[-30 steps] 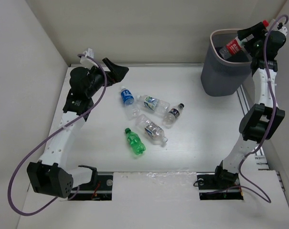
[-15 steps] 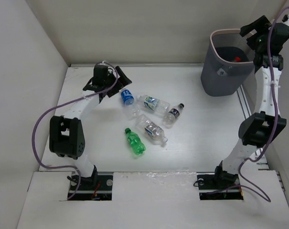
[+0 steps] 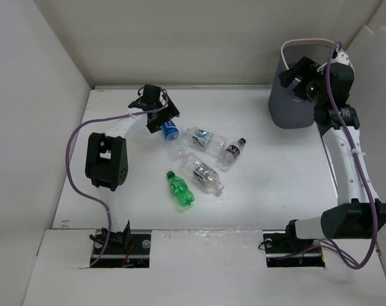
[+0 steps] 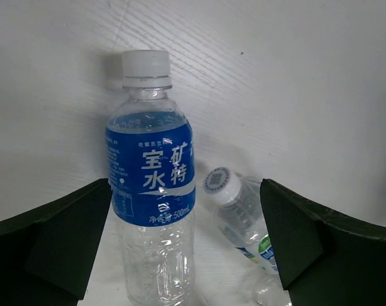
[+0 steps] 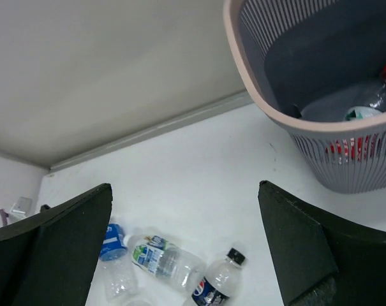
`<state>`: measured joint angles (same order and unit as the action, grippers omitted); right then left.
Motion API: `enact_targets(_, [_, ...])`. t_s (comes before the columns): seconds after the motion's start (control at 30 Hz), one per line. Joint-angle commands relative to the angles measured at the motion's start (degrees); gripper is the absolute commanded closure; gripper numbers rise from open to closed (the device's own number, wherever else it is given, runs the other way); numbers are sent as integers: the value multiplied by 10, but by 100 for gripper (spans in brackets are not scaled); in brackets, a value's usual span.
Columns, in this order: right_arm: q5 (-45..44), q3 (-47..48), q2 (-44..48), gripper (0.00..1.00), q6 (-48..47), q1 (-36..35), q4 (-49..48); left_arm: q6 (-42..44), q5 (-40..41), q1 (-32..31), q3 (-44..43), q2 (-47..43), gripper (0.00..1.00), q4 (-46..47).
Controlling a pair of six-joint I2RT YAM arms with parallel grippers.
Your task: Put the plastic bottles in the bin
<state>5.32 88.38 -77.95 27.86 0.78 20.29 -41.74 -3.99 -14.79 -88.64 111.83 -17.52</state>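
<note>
Five plastic bottles lie on the white table: blue-labelled, white-green-blue, dark-labelled with black cap, another clear one and green. My left gripper is open, low over the blue-labelled bottle, which lies between its fingers; the white-green-blue bottle's cap is beside it. The grey-blue bin stands at the back right. A red-labelled bottle lies inside the bin. My right gripper is open and empty, up beside the bin's rim.
White walls close in the table on the left, back and right. The right wrist view also shows the blue-labelled, white-green-blue and dark-labelled bottles far below. A metal rail runs along the right table edge.
My right gripper let the red-labelled bottle drop into the bin and pulled back to the left of it. My left arm swung right and down onto the blue-labelled bottle.
</note>
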Motion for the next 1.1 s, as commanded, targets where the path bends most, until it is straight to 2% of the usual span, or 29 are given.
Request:
enact_targets(0.0, [12, -28, 5, 0, -11, 3, -25, -24, 18, 3, 0, -9, 1, -21])
enact_targets(0.13, [28, -56, 10, 0, -11, -3, -38, -35, 33, -4, 8, 11, 3, -15])
enact_targets(0.27, [48, -93, 31, 0, -4, -22, -61, -35, 57, -4, 8, 48, 15, -9])
enact_targets(0.37, [55, -117, 52, 0, -4, -37, -67, -35, 57, -4, -2, 76, 18, -9])
enact_targets(0.43, [55, -129, 68, 0, -4, -42, -72, -40, 57, -4, -2, 83, 25, -3])
enact_targets(0.5, [50, -140, 81, 0, -4, -48, -72, -41, 63, -4, 10, 83, 38, 3])
enact_targets(0.53, [50, -140, 81, 0, -4, -48, -72, -48, 71, -4, 16, 83, 49, -6])
enact_targets(0.57, [50, -145, 81, 0, -4, -55, -72, -54, 81, -4, 16, 77, 64, -13])
enact_targets(0.6, [50, -146, 87, 0, -4, -60, -72, -54, 92, -4, 16, 71, 84, -22])
enact_targets(0.67, [44, -146, 87, 0, -4, -68, -72, -61, 134, -4, 16, 55, 95, -50])
enact_targets(0.73, [43, -151, 87, 0, -4, -85, -77, -66, 165, -4, 30, 16, 100, -64])
enact_targets(0.87, [85, -157, 87, 0, -10, -137, -109, -56, 228, -9, 36, -69, 100, -69])
enact_targets(1.07, [164, -169, 76, 0, -17, -196, -163, 41, 218, -50, 15, -194, 100, 7])
